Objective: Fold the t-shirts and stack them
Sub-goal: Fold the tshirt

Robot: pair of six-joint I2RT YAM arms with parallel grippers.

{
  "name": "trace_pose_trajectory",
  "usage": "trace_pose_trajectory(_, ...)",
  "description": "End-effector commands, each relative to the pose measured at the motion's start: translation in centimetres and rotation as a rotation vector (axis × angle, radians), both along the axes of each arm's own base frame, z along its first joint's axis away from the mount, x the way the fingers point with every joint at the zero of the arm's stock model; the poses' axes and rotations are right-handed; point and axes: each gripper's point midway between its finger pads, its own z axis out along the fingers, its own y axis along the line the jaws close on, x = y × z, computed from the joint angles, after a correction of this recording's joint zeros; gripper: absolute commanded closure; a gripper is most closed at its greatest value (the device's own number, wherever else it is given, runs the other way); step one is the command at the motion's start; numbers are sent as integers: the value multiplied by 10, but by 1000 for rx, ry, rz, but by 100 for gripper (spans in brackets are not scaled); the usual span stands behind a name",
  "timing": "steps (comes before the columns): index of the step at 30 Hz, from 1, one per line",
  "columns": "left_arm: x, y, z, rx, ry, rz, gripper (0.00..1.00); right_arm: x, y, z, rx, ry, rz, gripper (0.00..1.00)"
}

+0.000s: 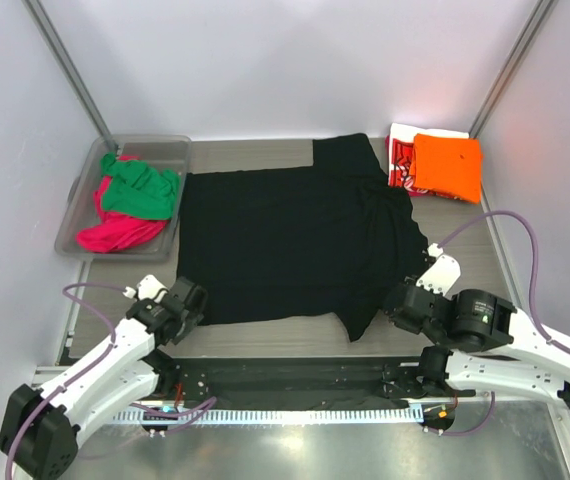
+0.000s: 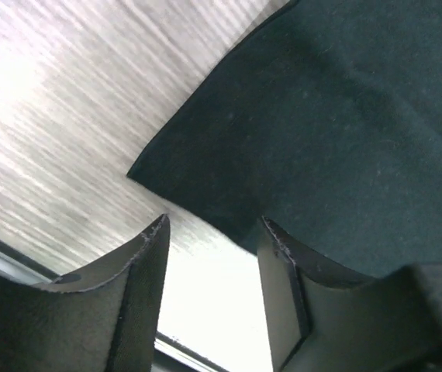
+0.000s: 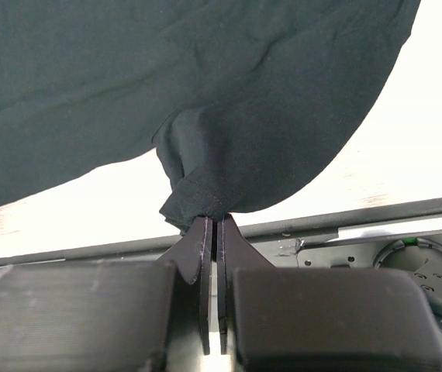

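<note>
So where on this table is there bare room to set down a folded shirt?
Bare table shows in the far strip between the clear bin and the far sleeve of the black t-shirt, and in the right patch just nearer than the orange t-shirt. The near edge is crowded: the left pincer is open there, and the right pincer pinches the shirt.
</note>
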Motion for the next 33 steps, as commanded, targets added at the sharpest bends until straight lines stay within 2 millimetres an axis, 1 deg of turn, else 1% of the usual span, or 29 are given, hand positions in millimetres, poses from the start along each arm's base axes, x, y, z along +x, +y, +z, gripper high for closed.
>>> trace_pose_trajectory(1,18,-5,4,7,-51,1,53,1,-21,6,-101,-20,-14,99)
trace_pose_trajectory(2,19,-3,4,14,-57,7,61,1,-21,6,-99,-20,-12,99)
trace_pose_trajectory(4,21,-1,3,28,-72,11,69,1,-20,6,-94,-20,-9,99)
trace_pose_trajectory(5,22,0,4,29,-77,12,77,1,-20,7,-93,-20,-9,99)
trace_pose_trajectory(8,21,2,2,40,-78,10,87,1,-22,7,-96,-20,-10,99)
trace_pose_trajectory(12,26,2,4,48,-101,-8,96,0,-27,8,-102,-19,-23,99)
trace_pose_trajectory(13,26,1,4,50,-102,-12,100,0,-28,9,-99,-23,-25,99)
trace_pose_trajectory(15,28,-2,8,38,-109,-30,100,-2,-31,12,-93,-26,-29,99)
trace_pose_trajectory(17,30,-13,15,-22,-128,-53,100,-2,-32,18,-81,-36,-20,99)
trace_pose_trajectory(20,36,-27,33,-110,-191,-84,100,-3,-33,24,-58,-49,-3,99)
trace_pose_trajectory(22,31,-32,42,-151,-187,-92,100,-3,-34,27,-58,-57,14,99)
trace_pose_trajectory(23,27,-32,46,-164,-189,-93,100,-2,-33,31,-49,-64,16,99)
trace_pose_trajectory(25,27,-37,60,-206,-217,-96,100,-1,-34,36,-51,-80,28,99)
trace_pose_trajectory(26,24,-36,66,-216,-227,-95,100,-1,-34,38,-52,-84,31,99)
trace_pose_trajectory(27,25,-37,75,-231,-246,-95,100,0,-34,41,-52,-91,34,99)
trace_pose_trajectory(29,20,-34,83,-232,-245,-95,100,1,-33,48,-42,-105,40,99)
trace_pose_trajectory(30,21,-34,93,-244,-269,-96,100,2,-33,49,-42,-107,41,99)
trace_pose_trajectory(32,17,-32,98,-240,-265,-98,100,2,-33,53,-41,-113,48,99)
trace_pose_trajectory(33,17,-33,105,-248,-278,-102,100,2,-33,54,-42,-113,55,99)
